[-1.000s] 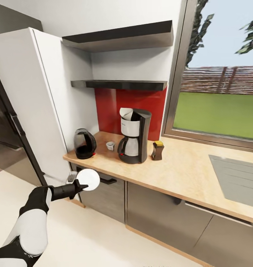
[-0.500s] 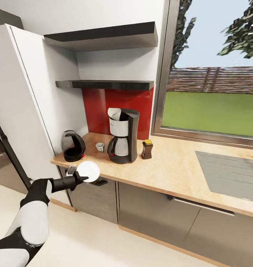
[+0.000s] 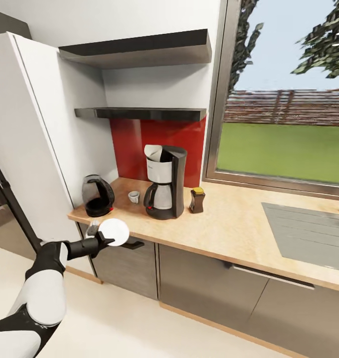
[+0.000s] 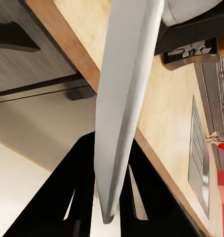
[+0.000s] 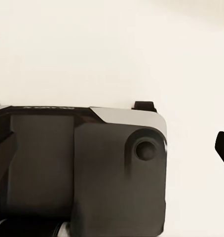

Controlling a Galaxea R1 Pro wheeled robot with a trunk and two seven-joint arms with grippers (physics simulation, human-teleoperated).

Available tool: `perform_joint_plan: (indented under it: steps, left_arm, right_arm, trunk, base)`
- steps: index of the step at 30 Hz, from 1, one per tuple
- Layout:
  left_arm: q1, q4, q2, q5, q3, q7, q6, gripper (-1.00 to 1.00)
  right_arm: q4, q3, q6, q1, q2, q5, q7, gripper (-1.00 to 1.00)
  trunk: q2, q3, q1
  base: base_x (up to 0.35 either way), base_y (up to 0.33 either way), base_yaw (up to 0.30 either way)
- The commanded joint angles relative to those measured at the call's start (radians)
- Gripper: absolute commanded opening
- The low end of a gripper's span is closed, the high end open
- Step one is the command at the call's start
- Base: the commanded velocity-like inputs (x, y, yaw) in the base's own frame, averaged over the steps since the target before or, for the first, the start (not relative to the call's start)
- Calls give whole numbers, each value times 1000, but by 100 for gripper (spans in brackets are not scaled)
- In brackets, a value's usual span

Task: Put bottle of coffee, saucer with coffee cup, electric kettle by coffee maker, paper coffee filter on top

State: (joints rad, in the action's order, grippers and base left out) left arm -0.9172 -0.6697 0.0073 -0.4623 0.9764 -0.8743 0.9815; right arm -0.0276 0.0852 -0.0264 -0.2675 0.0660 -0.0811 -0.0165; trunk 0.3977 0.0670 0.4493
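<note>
Holding one saucer (image 3: 114,232), left hand (image 3: 102,241)

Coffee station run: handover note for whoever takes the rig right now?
Left gripper: shut on the saucer, held edge-on between the fingers, just off the countertop front edge.
Right gripper: state cannot be told from its wrist view.
On the countertop: coffee maker with the paper filter on top, coffee bottle beside it, electric kettle and coffee cup on its other side.
Done: filter, bottle, kettle.
Left: set the saucer beside the coffee maker, then put the cup on it.
</note>
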Motion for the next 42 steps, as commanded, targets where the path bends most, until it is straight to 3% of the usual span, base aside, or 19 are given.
perform_joint_plan:
  steps: [1,7,23,42]
  left_arm:
    - [-2,-3,-1,-10,7,-8,4,-100]
    - [-3,-4,-3,-10,8,-6,3,-100]
    - [0,4,-3,-10,14,-6,3,-100]
    - [19,31,-3,-15,12,0,-2,-100]
  right_arm:
    - [1,8,-3,-1,0,-8,-2,100]
    - [1,8,-3,11,0,-8,-2,100]
    - [1,8,-3,16,0,-8,-2,100]
    - [1,8,-2,16,1,-8,-2,100]
  trunk:
    - [2,2,1]
    - [2,2,1]
    - [2,2,1]
    - [2,2,1]
  base:
    - [0,0,0]
    - [43,0,0]
    - [311,0,0]
    - [115,0,0]
